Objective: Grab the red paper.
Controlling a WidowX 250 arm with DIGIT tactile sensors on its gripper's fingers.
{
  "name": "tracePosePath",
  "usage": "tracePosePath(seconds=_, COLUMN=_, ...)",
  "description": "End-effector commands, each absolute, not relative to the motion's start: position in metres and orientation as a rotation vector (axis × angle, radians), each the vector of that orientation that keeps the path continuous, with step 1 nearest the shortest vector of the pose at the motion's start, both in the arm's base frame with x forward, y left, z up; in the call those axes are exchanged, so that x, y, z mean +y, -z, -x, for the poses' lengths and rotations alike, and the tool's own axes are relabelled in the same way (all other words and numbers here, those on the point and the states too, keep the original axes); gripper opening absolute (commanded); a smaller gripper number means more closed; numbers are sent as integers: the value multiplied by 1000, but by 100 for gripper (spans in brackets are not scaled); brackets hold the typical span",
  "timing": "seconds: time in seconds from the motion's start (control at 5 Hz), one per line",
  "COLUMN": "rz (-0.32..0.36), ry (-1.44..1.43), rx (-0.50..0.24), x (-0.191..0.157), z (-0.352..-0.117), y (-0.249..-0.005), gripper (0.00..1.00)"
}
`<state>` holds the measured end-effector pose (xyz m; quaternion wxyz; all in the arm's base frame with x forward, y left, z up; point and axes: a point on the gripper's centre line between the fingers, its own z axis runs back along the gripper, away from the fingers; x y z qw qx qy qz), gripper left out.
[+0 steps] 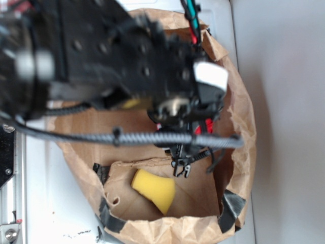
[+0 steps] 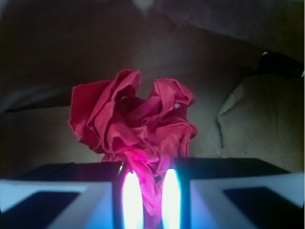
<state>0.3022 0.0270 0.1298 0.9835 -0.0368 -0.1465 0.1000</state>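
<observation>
The red paper is a bright red crumpled wad. In the wrist view it fills the middle, and its lower fold is pinched between my two glowing fingertips. My gripper is shut on it. In the exterior view my gripper hangs over the open brown paper bag, and only small bits of the red paper show between the black parts. The arm hides most of the wad there.
A yellow foam sponge lies on the bag's floor near the front. Black tape patches sit on the bag's corners. A black cable crosses the bag. The bag's brown walls surround the gripper in the wrist view.
</observation>
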Motion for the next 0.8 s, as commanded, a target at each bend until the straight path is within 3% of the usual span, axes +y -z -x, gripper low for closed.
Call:
tracePosePath(seconds=0.0, rz=119, ry=-198, rx=-305, x=37, z=-285, y=-202, gripper=0)
tracePosePath(seconds=0.2, rz=112, ry=-162, rx=-244, x=39, z=-276, y=-210, gripper=0)
tracePosePath(seconds=0.4, rz=113, ry=-143, rx=-250, x=43, z=-267, y=-214, gripper=0)
tracePosePath(seconds=0.6, rz=96, ry=-140, rx=-304, x=40, z=-265, y=-213, gripper=0)
